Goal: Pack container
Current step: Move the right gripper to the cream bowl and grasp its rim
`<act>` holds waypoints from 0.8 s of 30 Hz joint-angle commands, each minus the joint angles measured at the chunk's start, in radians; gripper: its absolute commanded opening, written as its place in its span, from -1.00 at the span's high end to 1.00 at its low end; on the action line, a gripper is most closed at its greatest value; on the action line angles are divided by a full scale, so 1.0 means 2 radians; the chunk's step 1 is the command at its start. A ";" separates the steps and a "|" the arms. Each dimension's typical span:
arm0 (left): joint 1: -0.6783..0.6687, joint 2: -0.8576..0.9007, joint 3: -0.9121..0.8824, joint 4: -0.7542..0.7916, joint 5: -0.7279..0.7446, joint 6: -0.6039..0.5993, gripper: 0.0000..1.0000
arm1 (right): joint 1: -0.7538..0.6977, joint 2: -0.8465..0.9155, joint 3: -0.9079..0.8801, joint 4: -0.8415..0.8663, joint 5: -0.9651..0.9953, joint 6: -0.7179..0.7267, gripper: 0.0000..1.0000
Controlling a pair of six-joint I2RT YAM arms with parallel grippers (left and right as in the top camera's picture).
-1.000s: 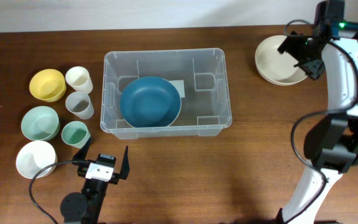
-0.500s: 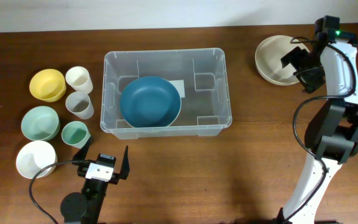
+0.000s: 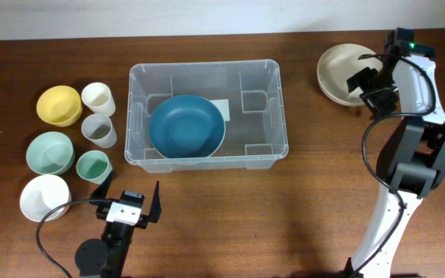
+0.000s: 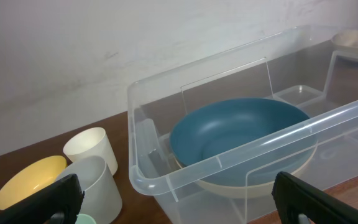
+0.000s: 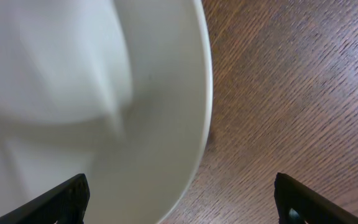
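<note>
Hovering my right gripper [image 5: 180, 205], fingers apart, above cream bowl [image 5: 73, 93] rim. Best: straddle rim, one finger inside, pinch firmly, then carry to container [image 3: 207, 66], well left of me.

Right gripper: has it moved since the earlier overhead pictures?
Yes. Against the cream bowl, which stayed put, the right gripper slid down the overhead picture, from above the bowl's right half to its lower right rim.
</note>
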 commanded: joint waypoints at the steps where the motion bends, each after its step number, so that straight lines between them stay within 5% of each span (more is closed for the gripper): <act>1: 0.003 -0.002 -0.001 -0.003 -0.002 0.006 -0.99 | -0.005 0.014 -0.001 0.002 0.010 0.002 -0.82; 8: 0.003 -0.002 -0.001 -0.003 -0.002 0.006 -0.99 | -0.005 0.026 -0.004 0.009 0.008 0.000 -0.55; 18: 0.003 -0.002 -0.001 -0.003 -0.002 0.006 -0.99 | -0.005 0.026 -0.015 0.017 0.020 0.000 0.52; 24: 0.003 -0.002 -0.001 -0.003 -0.002 0.006 -0.99 | -0.006 0.026 -0.046 0.025 0.034 0.000 0.57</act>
